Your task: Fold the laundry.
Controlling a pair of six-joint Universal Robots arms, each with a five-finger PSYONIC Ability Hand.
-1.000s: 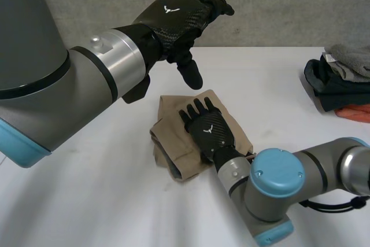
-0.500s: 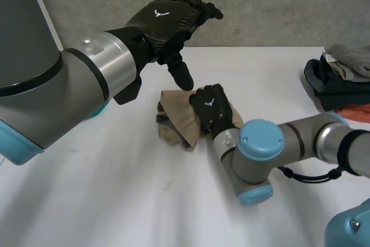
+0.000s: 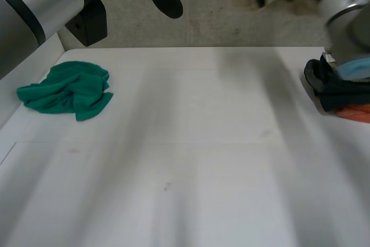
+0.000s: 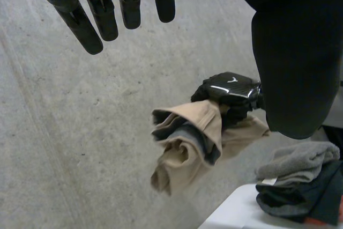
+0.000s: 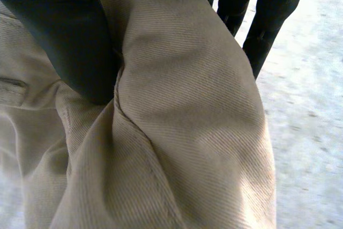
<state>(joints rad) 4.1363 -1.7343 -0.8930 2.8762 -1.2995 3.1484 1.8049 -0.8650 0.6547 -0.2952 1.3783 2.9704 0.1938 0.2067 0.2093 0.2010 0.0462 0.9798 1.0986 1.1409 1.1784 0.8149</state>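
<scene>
Grey concrete wall (image 3: 219, 21) backs a white bench (image 3: 191, 143), and against that wall we see the right hand (image 4: 228, 90) clenched on a crumpled tan garment (image 4: 187, 143), thumb and fingers pinching the bundle, which hangs in the air well above the bench. Our left hand (image 4: 104, 20) is raised too, fingers straight and grasping nothing. At 3 o'clock on the bench sits a stack of folded clothes (image 3: 338, 88); at 9 o'clock lies a crumpled green cloth (image 3: 66, 91). We judge that the tan piece is not yet folded and has been lifted to be opened out. Next we would open it out with both hands and lay it on the bench to fold, then turn to the green cloth.
</scene>
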